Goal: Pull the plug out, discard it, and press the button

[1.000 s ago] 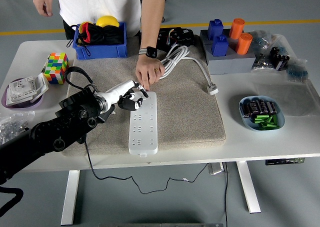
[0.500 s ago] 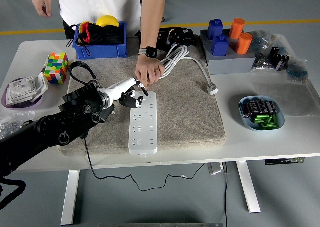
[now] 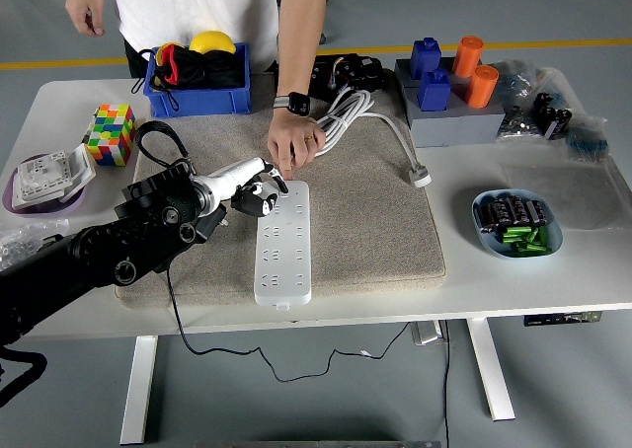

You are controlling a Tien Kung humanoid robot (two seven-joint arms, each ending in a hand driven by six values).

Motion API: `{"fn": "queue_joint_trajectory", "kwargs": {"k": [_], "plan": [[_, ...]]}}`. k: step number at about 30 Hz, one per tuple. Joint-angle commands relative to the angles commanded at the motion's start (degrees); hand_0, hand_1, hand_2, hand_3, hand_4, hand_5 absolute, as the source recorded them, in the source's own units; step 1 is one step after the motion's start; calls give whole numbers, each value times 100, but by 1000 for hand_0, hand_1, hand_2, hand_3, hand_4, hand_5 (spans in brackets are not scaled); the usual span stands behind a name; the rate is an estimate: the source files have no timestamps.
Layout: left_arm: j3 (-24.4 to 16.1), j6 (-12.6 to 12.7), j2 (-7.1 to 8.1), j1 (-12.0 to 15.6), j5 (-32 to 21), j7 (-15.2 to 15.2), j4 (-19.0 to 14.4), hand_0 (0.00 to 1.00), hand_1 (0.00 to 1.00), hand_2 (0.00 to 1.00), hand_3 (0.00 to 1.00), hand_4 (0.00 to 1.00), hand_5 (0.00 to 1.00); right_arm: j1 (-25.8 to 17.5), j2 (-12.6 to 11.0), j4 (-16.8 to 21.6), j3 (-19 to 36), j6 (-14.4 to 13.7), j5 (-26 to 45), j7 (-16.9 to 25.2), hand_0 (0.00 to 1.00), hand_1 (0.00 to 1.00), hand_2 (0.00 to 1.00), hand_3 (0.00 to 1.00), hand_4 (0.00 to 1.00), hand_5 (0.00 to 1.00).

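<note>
A long white power strip (image 3: 283, 246) lies lengthwise on the beige mat (image 3: 365, 221). My left hand (image 3: 259, 195) is at the strip's far left end. Its black fingers are curled around nothing, with the index finger stretched out to the strip's far end. A person's hand (image 3: 293, 148) with a watch presses its fingertips on the strip's far end, right next to my hand. The strip's white cord (image 3: 348, 115) is coiled behind it, and its white plug (image 3: 421, 178) lies on the mat at the right. My right arm is out of view.
A blue bin (image 3: 197, 85) with black and yellow items stands at the back left. A colour cube (image 3: 111, 134) and a purple dish (image 3: 39, 180) sit at the left. Blue and orange blocks (image 3: 449, 78) stand at the back right, and a blue bowl of batteries (image 3: 516, 224) sits at the right.
My left hand has sunk slightly and drawn a little towards the strip's far left end, with its fingers still curled. The person's hand stays on the strip.
</note>
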Motion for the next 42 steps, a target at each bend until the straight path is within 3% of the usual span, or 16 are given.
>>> {"fn": "queue_joint_trajectory", "kwargs": {"k": [33, 42], "plan": [[411, -60, -8, -175, -188, 30, 65, 19, 2, 2, 615, 435, 2, -14, 20, 0, 37, -13, 5, 4, 748, 660, 648, 615, 660, 480], [-503, -17, 121, -20, 207, -13, -332, 19, 2, 2, 615, 437, 2, -27, 31, 0, 54, -12, -7, 10, 748, 659, 647, 615, 660, 480]]}}
